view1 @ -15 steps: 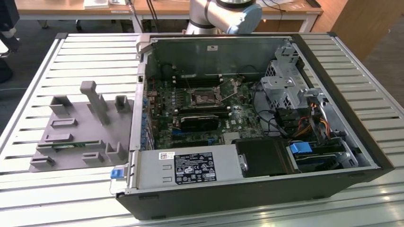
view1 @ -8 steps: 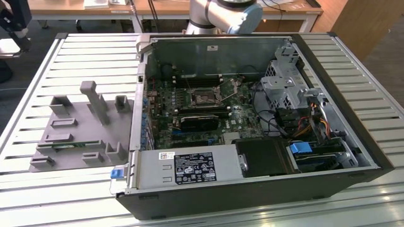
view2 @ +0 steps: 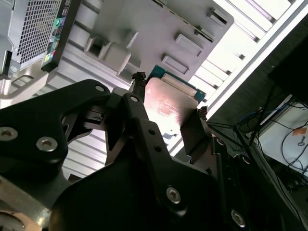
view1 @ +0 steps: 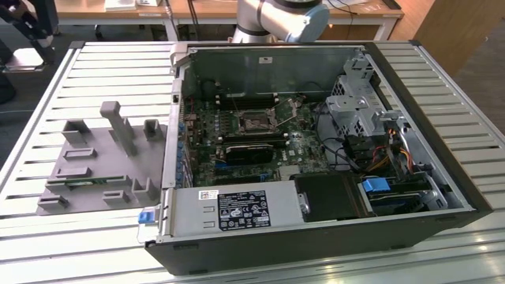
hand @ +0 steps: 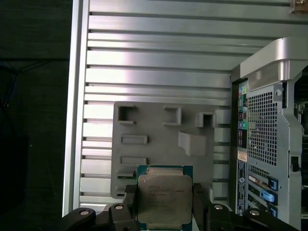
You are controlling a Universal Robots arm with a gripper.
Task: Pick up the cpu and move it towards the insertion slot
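1. While my gripper (hand: 164,208) clamps the cpu (hand: 164,199), 1 finger (hand: 198,202) presses each of 2 opposite edges, closed on it.
2. In both wrist views the cpu (view2: 171,103) sits between the fingertips, silvery top up, with a green rim showing.
3. The cpu is held up over the grey fixture tray (hand: 159,125), off its surface.
4. The tray (view1: 87,171) lies on the slatted table (view1: 110,65), on the exterior view's left of the open computer case (view1: 261,59).
5. The insertion slot (view1: 254,121) is on the motherboard inside the case, just beside a black module (view1: 248,154).
6. The cpu is outside the case, well apart from the slot.
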